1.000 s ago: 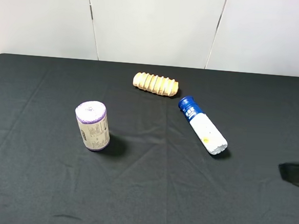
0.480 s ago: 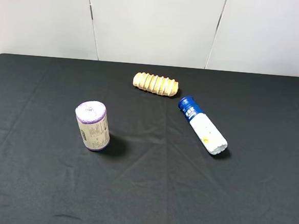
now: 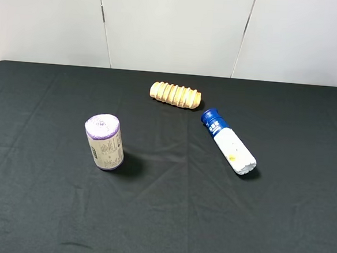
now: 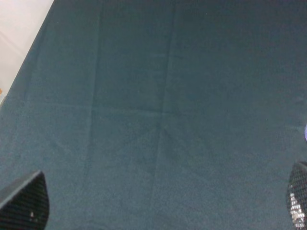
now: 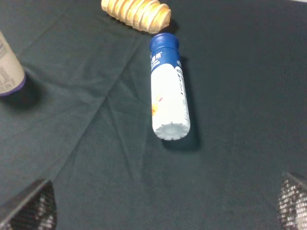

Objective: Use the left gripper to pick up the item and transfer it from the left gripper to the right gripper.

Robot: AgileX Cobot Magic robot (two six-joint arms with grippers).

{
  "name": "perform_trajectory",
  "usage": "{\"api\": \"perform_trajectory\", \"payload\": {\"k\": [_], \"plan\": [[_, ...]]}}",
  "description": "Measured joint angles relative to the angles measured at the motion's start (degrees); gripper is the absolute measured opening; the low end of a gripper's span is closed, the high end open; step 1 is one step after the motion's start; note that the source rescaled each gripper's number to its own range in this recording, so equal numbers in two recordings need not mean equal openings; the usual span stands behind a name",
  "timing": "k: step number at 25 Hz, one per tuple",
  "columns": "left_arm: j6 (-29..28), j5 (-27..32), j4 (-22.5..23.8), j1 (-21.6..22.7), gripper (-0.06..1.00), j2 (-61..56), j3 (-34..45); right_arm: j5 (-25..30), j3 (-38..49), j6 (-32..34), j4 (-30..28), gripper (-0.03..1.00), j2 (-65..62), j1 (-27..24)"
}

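Fingers spread wide and holding nothing, the left gripper (image 4: 153,203) looks down on bare black tablecloth (image 3: 168,219) only. The right gripper (image 5: 165,203), also open and empty, hangs nearer the bottle (image 3: 228,141), which lies on its side right of centre, white base toward the robot, blue cap pointing away at the bread roll (image 3: 175,94) just beyond.
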Motion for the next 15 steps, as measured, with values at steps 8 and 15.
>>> {"api": "perform_trajectory", "payload": {"k": [8,15], "plan": [[0.0,0.0,0.0,0.0,0.99,0.0,0.0,0.0,0.0,0.0,0.0,1.00,-2.6,-13.5],[0.0,0.0,0.0,0.0,0.99,0.0,0.0,0.0,0.0,0.2,0.0,1.00,-5.4,-22.6]]}}
